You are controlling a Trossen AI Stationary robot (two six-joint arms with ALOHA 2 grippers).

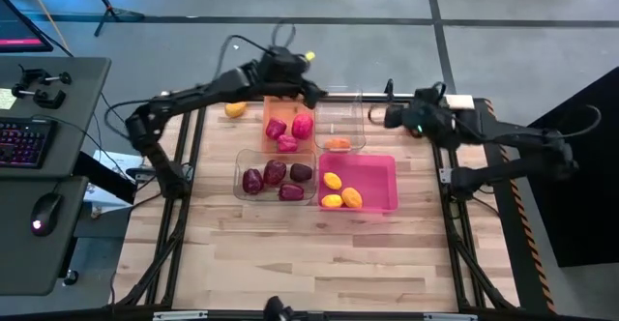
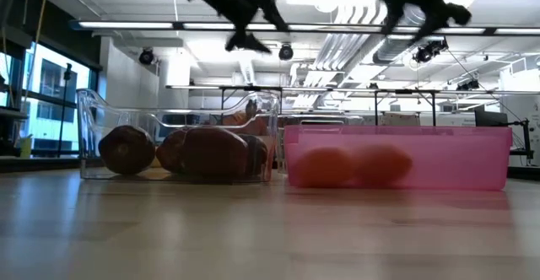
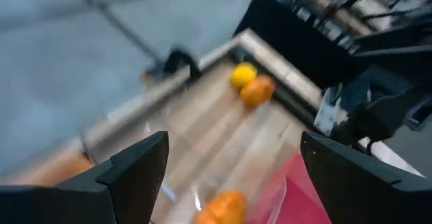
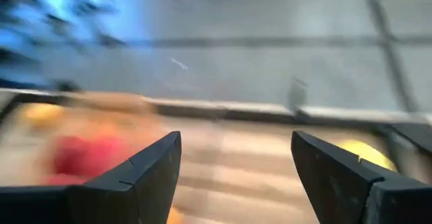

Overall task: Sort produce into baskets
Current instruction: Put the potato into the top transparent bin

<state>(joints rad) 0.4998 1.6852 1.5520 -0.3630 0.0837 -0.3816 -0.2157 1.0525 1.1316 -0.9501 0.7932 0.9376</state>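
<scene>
Hovering high above the far edge of the table, the left gripper (image 1: 311, 91) had its jaws apart and empty. A loose yellow-orange fruit (image 1: 235, 109) lay on the bare wood to its left, beside the orange basket (image 1: 288, 123), nearer this arm than the other. Its long axis ran roughly left to right. The right gripper (image 1: 391, 116), jaws also apart and empty, hung at the far right, beyond the clear basket (image 1: 340, 118). Judged: the left arm should take the loose fruit.
</scene>
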